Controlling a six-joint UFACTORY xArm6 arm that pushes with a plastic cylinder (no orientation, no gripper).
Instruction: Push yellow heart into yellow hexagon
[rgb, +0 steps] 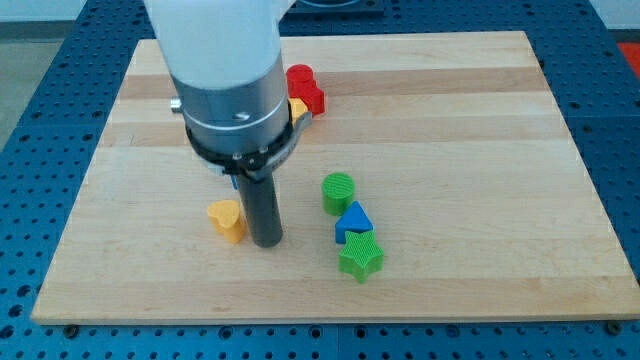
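Observation:
The yellow heart (227, 219) lies on the wooden board (450, 120), left of centre toward the view's bottom. My tip (266, 241) rests on the board just right of the heart, close to it or touching. The yellow hexagon (298, 108) is only partly visible toward the view's top, mostly hidden behind the arm's body (225, 70), beside the red block.
A red block (305, 86) sits at the view's top centre, next to the yellow hexagon. A green cylinder (338, 191), a blue triangle (352, 221) and a green star (360, 258) form a close group right of my tip. A small blue piece shows behind the rod.

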